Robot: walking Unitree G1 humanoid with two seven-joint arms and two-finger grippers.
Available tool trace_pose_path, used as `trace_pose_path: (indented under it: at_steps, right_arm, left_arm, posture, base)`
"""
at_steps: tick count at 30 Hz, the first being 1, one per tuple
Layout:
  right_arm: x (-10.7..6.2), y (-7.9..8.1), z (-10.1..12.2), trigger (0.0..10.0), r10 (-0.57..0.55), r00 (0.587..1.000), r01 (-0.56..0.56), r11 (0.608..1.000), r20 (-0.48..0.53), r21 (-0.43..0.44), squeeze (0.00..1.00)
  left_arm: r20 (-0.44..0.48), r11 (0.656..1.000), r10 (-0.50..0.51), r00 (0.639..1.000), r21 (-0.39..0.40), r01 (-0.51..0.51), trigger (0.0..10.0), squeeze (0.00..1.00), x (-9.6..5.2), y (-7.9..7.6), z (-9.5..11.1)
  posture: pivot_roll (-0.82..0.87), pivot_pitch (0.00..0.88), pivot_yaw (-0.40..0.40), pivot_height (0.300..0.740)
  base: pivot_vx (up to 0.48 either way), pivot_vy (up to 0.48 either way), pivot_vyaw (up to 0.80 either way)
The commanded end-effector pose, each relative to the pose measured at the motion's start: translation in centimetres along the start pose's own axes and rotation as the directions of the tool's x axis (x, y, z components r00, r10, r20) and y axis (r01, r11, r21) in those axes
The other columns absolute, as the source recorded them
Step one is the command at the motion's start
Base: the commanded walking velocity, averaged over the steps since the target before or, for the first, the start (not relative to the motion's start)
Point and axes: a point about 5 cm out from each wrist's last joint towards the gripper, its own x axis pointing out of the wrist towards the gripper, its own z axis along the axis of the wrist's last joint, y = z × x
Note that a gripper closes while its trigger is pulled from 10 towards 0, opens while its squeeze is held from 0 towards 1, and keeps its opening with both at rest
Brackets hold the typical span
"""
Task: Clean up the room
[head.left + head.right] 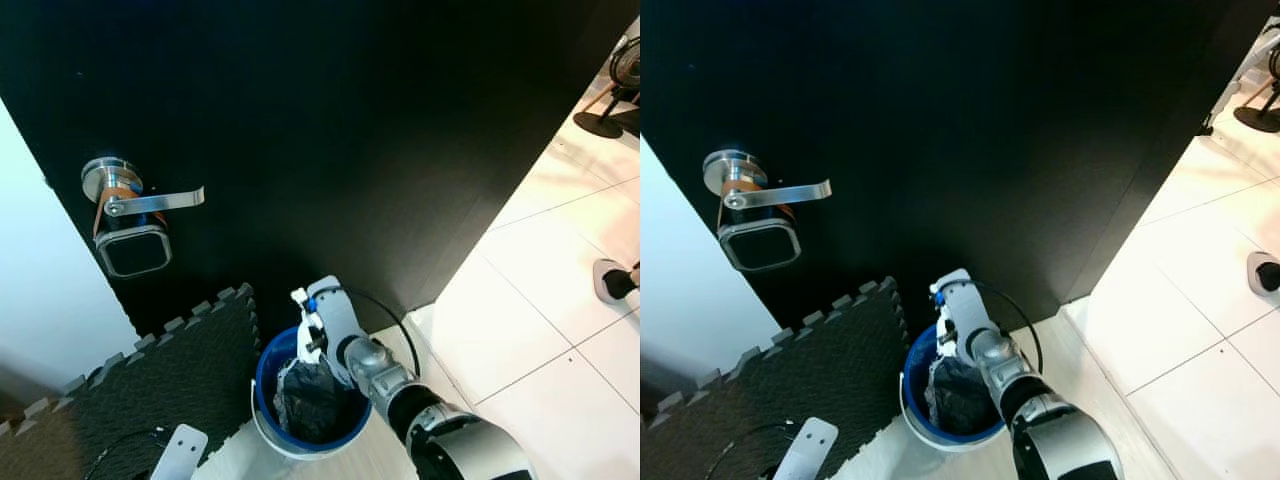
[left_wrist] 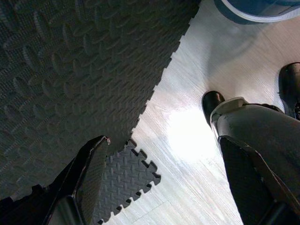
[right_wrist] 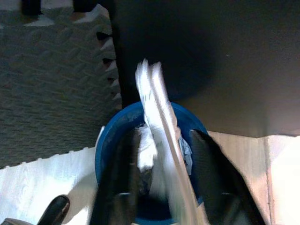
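You face black door (image 1: pixel 330 130), filling upper frame. Grey foam mat (image 1: pixel 150 370) lower left. Blue bucket (image 1: pixel 272 362) bottom centre; right gripper (image 3: pixel 161 154) above it, jaws open, white paper (image 3: pixel 157 117) dropping from them. Left gripper (image 2: pixel 159 154) jaws apart.

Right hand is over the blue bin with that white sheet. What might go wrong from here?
1. The white sheet is long and sticks up past the blue bin's rim; if released now it may tip out onto the foam mat.
2. The bin already holds dark crumpled trash, so the sheet may not sink in.
3. The right hand is close to the rim and might nudge the bin.
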Motion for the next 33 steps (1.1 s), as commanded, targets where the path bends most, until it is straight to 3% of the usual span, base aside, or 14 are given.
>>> trace_pose_path:
  at_steps: [1,5,9,18,19,21,22,23,24,28,31,33]
  right_arm:
    - [-0.1,-0.1,-0.5,10.0,-0.013,1.000,0.012,1.000,-0.026,-0.012,1.00]
    - [-0.1,-0.6,-0.8,10.0,-0.045,0.998,0.040,0.993,-0.045,-0.110,1.00]
    - [-0.4,-1.1,-1.8,10.0,-0.062,0.995,0.050,0.987,-0.076,-0.154,1.00]
    - [-1.6,-2.5,-5.5,10.0,-0.100,0.981,0.084,0.991,-0.164,-0.105,1.00]
    - [-3.4,-3.7,-9.9,10.0,-0.131,0.950,0.133,0.991,-0.282,-0.009,0.00]
    - [-5.9,-4.8,-14.1,10.0,-0.182,0.897,0.225,0.972,-0.403,0.062,0.00]
    - [-5.9,-4.8,-14.1,10.0,-0.182,0.897,0.225,0.972,-0.403,0.062,0.00]
    - [-7.9,-5.5,-17.0,10.0,-0.220,0.846,0.294,0.952,-0.486,0.080,0.00]
    - [-8.8,-5.8,-18.2,10.0,-0.233,0.820,0.324,0.942,-0.522,0.089,0.00]
    - [-10.7,-6.0,-20.4,10.0,-0.245,0.773,0.377,0.919,-0.585,0.113,0.00]
    - [-14.4,-6.1,-24.1,10.0,-0.263,0.684,0.477,0.867,-0.681,0.144,0.00]
    - [-15.2,-6.0,-24.8,10.0,-0.264,0.664,0.488,0.862,-0.699,0.138,0.00]
  left_arm:
    - [-0.008,1.000,-0.007,1.000,-0.007,0.007,10.0,0.00,-0.2,-0.5,-0.5]
    - [-0.004,1.000,-0.006,1.000,-0.008,0.006,10.0,0.00,-0.2,-0.6,-0.5]
    - [-0.009,1.000,-0.007,1.000,-0.010,0.007,10.0,0.00,-0.2,-0.7,-0.5]
    - [-0.017,1.000,-0.013,1.000,-0.028,0.012,10.0,0.00,-0.1,-0.8,-0.2]
    - [-0.039,0.999,-0.030,0.999,-0.025,0.029,10.0,0.00,0.0,-1.1,-0.1]
    - [-0.063,0.999,-0.045,0.997,-0.021,0.044,10.0,0.00,0.1,-1.4,-0.1]
    - [-0.063,0.999,-0.045,0.997,-0.021,0.044,10.0,0.00,0.1,-1.4,-0.1]
    - [-0.085,0.999,-0.052,0.995,-0.013,0.051,10.0,0.00,0.1,-1.6,-0.3]
    - [-0.094,0.998,-0.055,0.994,-0.009,0.055,10.0,0.00,0.0,-1.8,-0.4]
    - [-0.112,0.998,-0.059,0.992,-0.002,0.059,10.0,0.00,0.0,-2.0,-0.6]
    - [-0.129,0.998,-0.056,0.990,0.010,0.058,10.0,0.00,0.0,-2.2,-0.6]
    - [-0.128,0.998,-0.055,0.990,0.013,0.057,10.0,0.00,0.0,-2.2,-0.5]
  posture:
    - [0.21,0.183,-0.102,0.740]
    - [0.20,0.179,-0.105,0.740]
    - [0.19,0.169,-0.103,0.740]
    - [0.18,0.130,-0.102,0.740]
    - [0.14,0.101,-0.095,0.740]
    - [0.12,0.080,-0.091,0.740]
    - [0.12,0.080,-0.091,0.740]
    - [0.11,0.067,-0.088,0.740]
    - [0.10,0.064,-0.087,0.740]
    - [0.08,0.032,-0.084,0.740]
    - [0.05,0.014,-0.080,0.740]
    - [0.04,0.007,-0.075,0.740]
  base:
    - [0.000,0.000,0.00]
    - [0.000,0.000,0.00]
    - [0.000,0.000,0.00]
    - [0.000,0.000,0.00]
    - [0.000,0.000,0.00]
    - [0.000,0.000,0.00]
    - [0.000,0.000,0.00]
    - [0.000,0.000,0.00]
    - [0.000,0.000,0.00]
    - [0.000,0.000,-0.30]
    - [0.000,0.000,-0.61]
    - [0.000,0.000,-0.61]
